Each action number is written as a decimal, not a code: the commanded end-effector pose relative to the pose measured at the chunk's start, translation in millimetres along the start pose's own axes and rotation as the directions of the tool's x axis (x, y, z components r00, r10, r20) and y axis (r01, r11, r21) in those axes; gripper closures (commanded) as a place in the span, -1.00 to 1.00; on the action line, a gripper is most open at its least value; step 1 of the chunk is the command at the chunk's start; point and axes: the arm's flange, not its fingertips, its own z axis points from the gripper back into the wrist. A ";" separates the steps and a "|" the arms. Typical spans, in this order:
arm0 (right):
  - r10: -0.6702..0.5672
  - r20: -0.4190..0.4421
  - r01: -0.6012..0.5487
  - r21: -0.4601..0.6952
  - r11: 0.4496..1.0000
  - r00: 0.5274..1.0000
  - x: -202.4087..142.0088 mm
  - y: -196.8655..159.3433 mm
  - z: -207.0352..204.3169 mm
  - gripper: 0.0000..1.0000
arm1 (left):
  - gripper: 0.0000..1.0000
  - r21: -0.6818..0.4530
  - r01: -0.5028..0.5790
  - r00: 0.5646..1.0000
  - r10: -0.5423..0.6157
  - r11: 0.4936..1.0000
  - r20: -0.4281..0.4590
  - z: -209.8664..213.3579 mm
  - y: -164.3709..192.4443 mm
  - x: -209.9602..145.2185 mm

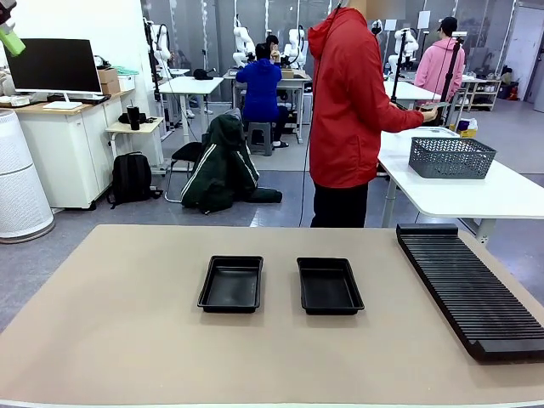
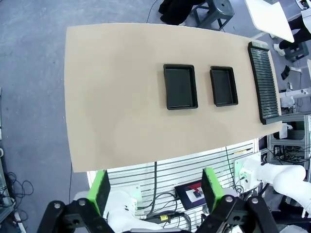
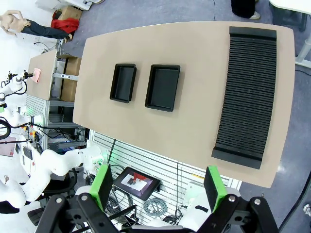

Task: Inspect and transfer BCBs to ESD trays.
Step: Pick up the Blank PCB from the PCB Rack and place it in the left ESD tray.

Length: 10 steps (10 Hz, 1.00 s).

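The left gripper point(image 2: 156, 191) hangs high over the near edge of the table point(image 1: 119, 331) with its green-padded fingers spread wide and nothing between them; the right gripper point(image 3: 158, 187) hangs just as high on the other side, also spread wide and holding nothing; both look down at a slant on the beige tabletop

Two small black trays sit side by side near the middle of the table, close together but not touching; the left tray point(image 1: 231, 285) and the right tray point(image 1: 330, 286) both have bare floors, with no circuit board lying in either; a long black ribbed rack point(image 1: 472, 289) runs along the robot's right side of the table, well apart from the trays

A person in a red hooded jacket point(image 1: 348, 110) stands at the far side, turned towards a white side table that carries a grey mesh basket point(image 1: 450, 157); one hand point(image 1: 429, 113) is held out that way, and whether it holds a board is too small to tell

As I judge it, the work has not begun and the boards have yet to reach the robot; the risks lie ahead: a thin flat board may slip or twist in a two-finger pinch; a board barely smaller than a tray floor may catch on the flared rim if lowered tilted; the light trays may slide when nudged; an arm coming down while the person reaches across could meet that hand
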 end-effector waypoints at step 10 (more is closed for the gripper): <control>0.004 0.001 -0.004 0.005 1.000 1.000 -2.6 1.1 -1.1 -1.00 | -1.00 0.000 -0.001 1.000 0.001 1.000 0.004 -0.3 0.3 -1.9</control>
